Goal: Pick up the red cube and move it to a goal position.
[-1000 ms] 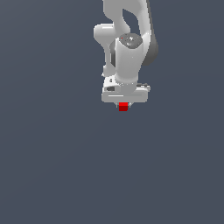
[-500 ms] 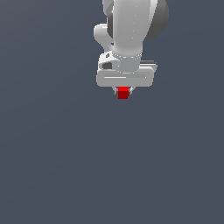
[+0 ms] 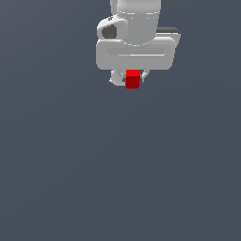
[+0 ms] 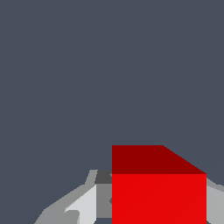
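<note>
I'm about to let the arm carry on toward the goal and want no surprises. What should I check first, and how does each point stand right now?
1. Red cube sits between the jaws of the gripper: ok, a finger flanks it in the wrist view.
2. Cube looks square in the grip, not visibly tilted: ok.
3. Cube is clear of the floor: cannot tell; no shadow or contact line shows.
4. Goal position is marked in view: not ok, neither view shows a marker.
5. Nothing else stands near the cube: ok in both views.
</note>
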Tool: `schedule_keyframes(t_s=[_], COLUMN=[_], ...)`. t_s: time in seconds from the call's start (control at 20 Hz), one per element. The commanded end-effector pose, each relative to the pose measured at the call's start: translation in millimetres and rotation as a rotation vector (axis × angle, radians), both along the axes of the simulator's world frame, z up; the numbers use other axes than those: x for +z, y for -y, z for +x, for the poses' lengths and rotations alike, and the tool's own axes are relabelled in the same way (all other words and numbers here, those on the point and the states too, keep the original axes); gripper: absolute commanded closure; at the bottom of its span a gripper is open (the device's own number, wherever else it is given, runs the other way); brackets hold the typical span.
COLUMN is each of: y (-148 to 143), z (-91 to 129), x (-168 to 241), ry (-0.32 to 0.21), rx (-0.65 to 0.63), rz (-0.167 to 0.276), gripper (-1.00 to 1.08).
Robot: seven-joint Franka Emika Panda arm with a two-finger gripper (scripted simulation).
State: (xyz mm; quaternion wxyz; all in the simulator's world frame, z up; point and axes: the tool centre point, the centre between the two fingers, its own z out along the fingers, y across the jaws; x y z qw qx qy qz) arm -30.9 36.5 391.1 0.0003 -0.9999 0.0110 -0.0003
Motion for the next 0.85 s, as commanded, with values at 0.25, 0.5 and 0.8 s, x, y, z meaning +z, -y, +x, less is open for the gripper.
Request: schedule_keyframes(t_s=[0.25,0.5,0.8], y=[3.9,5.1,5.6], z=[9.8,13.7,15.4], x=[44.5,58.8,64.5], ry=[-0.001,-0.001,-0.001], rx=[0.0,0.0,0.0], rz=[-0.001,-0.001,-0.001], gripper=[1.08,1.08,1.08])
